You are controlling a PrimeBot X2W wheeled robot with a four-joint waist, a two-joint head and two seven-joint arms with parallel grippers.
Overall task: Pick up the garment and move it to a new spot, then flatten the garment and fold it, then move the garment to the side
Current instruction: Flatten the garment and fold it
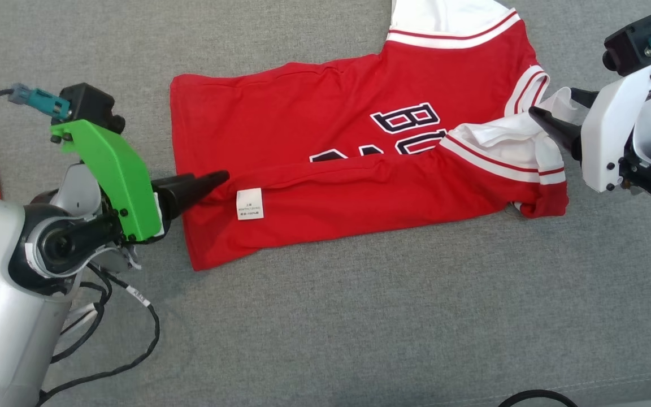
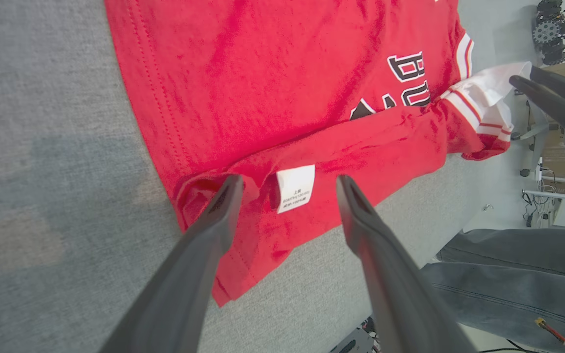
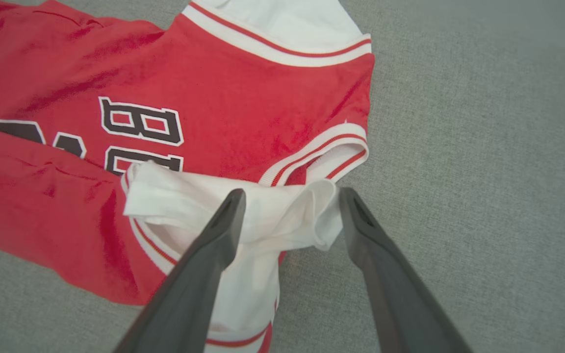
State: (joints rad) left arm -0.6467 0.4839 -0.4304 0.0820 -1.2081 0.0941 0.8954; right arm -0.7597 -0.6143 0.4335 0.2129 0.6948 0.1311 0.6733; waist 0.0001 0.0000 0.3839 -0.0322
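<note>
Light is bright, soft and even in all three views, with no glare. In the head view the shirt (image 1: pixel 314 169) is sharp and strongly red, though the label (image 1: pixel 249 204) print is too small to read. In the left wrist view a dim shadow patch darkens the grey cloth (image 2: pixel 42 171) at middle left. In the right wrist view the upper right corner falls darker. Both wrist views stretch toward the edges, and the fingers (image 2: pixel 199 260) (image 3: pixel 199 264) loom large and slightly soft along the bottom.
</note>
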